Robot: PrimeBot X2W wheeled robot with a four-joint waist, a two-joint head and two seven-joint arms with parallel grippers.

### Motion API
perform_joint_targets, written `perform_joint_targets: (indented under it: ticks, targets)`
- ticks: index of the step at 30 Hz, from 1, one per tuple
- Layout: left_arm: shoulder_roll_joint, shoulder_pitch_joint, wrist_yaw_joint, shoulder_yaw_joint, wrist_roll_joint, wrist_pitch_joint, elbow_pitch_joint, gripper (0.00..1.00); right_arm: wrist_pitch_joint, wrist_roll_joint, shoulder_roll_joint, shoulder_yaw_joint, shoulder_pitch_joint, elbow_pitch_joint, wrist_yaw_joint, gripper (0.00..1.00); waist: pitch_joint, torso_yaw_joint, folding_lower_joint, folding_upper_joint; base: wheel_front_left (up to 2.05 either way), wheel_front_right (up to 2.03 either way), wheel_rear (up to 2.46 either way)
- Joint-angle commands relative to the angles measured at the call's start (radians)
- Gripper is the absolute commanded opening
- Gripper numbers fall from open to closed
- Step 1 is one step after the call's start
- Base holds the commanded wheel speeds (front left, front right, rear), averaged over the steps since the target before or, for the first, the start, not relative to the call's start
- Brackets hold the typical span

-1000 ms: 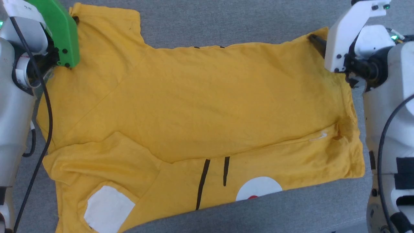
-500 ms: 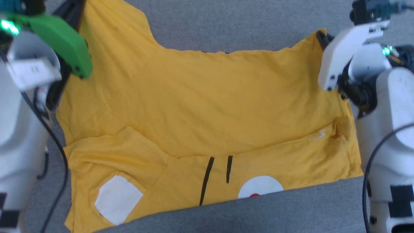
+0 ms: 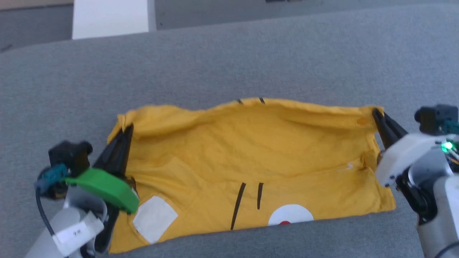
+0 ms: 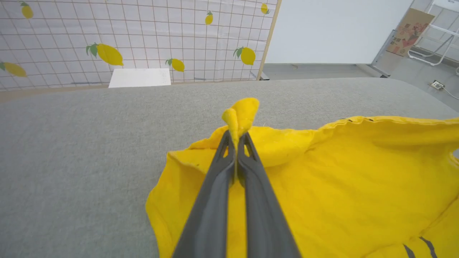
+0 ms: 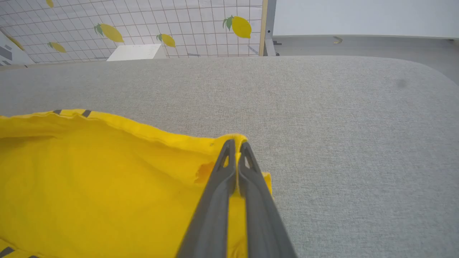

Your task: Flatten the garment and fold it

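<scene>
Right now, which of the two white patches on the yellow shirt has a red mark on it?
The round patch right of the black stripes, at the near edge of the garment. The squarish patch further left is plain white.

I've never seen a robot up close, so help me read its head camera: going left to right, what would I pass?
First the left claw, pinching a corner of the garment → white patch → two black stripes → white circle with red dot → right claw, pinching the other corner.

no legible text, small white label (image 3: 73, 233) too blurred, cardboard box (image 4: 408, 31) print too small
</scene>
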Motion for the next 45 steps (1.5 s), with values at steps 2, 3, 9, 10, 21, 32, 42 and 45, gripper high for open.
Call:
perform_joint_targets:
  ticks: [2, 3, 9, 10, 21, 32, 42, 45]
  targets:
    - [-0.001, 0.067, 0.006, 0.003, -0.025, -0.008, -0.024, 0.00, -0.011, 0.003, -0.021, -0.003, 0.056, -0.016, -0.002, 0.00, -0.096, 0.069, 0.0001, 0.0000, 0.00, 0.00, 0.00]
    - [0.001, 0.095, 0.007, 0.000, -0.033, -0.006, -0.033, 0.00, -0.005, -0.002, -0.031, -0.004, 0.082, -0.021, -0.002, 0.00, -0.104, 0.076, 0.0001, 0.0000, 0.00, 0.00, 0.00]
    - [0.006, 0.222, -0.018, -0.025, -0.099, 0.025, -0.045, 0.00, 0.056, -0.029, -0.075, -0.020, 0.167, -0.025, -0.002, 0.00, -0.123, 0.101, 0.0001, 0.0000, 0.00, 0.00, 0.00]
    - [0.008, 0.256, -0.029, -0.043, -0.112, 0.042, -0.039, 0.00, 0.079, -0.040, -0.088, -0.023, 0.179, -0.016, -0.002, 0.00, -0.123, 0.106, 0.0001, 0.0000, 0.00, 0.00, 0.00]
    - [-0.031, 0.266, -0.081, -0.151, -0.113, 0.107, 0.096, 1.00, 0.217, -0.061, -0.090, -0.019, 0.195, 0.095, -0.002, 0.65, -0.121, 0.142, 0.0001, 0.0000, 0.00, 0.00, 0.00]
    - [-0.089, 0.245, -0.056, -0.124, -0.090, -0.030, 0.141, 1.00, 0.258, -0.015, -0.022, -0.134, 0.275, 0.018, -0.002, 1.00, -0.180, 0.168, 0.0001, 0.0000, 0.00, 0.00, 0.00]
    - [-0.149, 0.197, 0.041, -0.003, 0.025, -0.169, 0.132, 1.00, 0.214, -0.011, 0.109, -0.303, 0.323, -0.065, -0.002, 1.00, -0.201, 0.187, 0.0001, 0.0000, 0.00, 0.00, 0.00]
    - [-0.184, 0.171, 0.053, 0.067, 0.097, -0.171, 0.104, 1.00, 0.197, -0.019, 0.138, -0.348, 0.305, -0.046, -0.002, 1.00, -0.199, 0.191, 0.0001, 0.0000, 0.00, 0.00, 0.00]
